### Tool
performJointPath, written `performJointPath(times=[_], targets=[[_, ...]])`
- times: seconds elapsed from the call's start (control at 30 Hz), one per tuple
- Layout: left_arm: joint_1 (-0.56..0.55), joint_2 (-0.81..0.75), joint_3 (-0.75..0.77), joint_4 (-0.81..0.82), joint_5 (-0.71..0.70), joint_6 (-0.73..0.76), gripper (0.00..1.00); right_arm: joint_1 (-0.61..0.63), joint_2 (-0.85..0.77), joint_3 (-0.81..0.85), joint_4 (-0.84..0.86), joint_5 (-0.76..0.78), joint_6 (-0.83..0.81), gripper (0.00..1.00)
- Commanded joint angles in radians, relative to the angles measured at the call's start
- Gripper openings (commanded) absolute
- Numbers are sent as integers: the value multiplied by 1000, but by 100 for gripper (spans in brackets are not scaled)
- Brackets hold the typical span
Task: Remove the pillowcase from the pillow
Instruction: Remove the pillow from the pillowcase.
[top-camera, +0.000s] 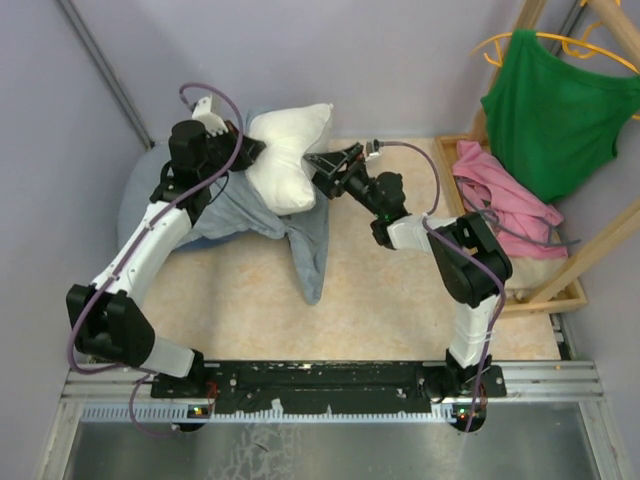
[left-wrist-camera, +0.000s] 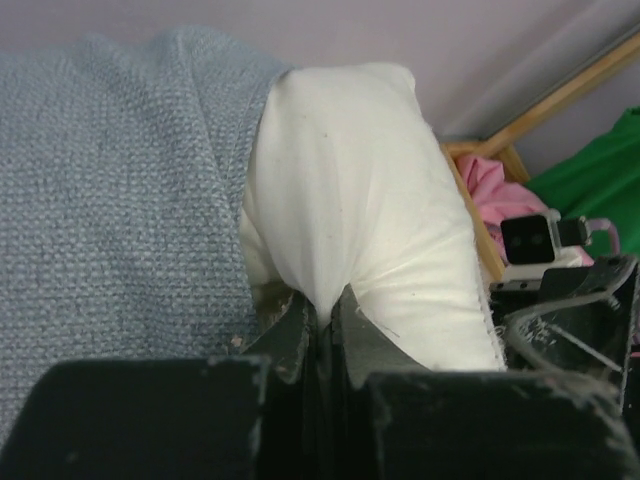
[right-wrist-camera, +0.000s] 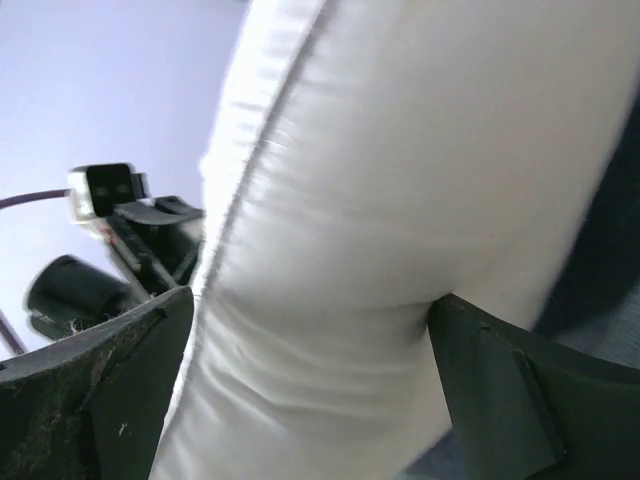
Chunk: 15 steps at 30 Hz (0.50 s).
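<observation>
The white pillow (top-camera: 288, 155) is held up off the table between both grippers, pinched in at its middle. The grey-blue pillowcase (top-camera: 250, 215) hangs off its lower end and trails down onto the table. My left gripper (top-camera: 243, 152) is at the pillow's left side. In the left wrist view it (left-wrist-camera: 325, 308) is shut on a fold of the pillow (left-wrist-camera: 350, 190), with the pillowcase (left-wrist-camera: 110, 200) to the left. My right gripper (top-camera: 327, 168) is at the pillow's right side. In the right wrist view it (right-wrist-camera: 312, 310) is spread wide around the pillow (right-wrist-camera: 400, 180), its fingers pressing in.
A green tank top (top-camera: 555, 110) hangs on a wooden rack at the back right. A pink garment (top-camera: 505, 195) lies in a wooden tray (top-camera: 545, 300) below it. Purple walls close in the left and back. The tan table (top-camera: 380, 300) lies in front of the pillow.
</observation>
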Motion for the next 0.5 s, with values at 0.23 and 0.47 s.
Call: performJointPath(times=[0.23,0.47], targets=[[-22,-107,-209,28,102,5,0,-12,36,3,305,21,100,99],[-134,-96,-334,-11,-45,63,0,-7,-53,51,122,-6,-72,99]])
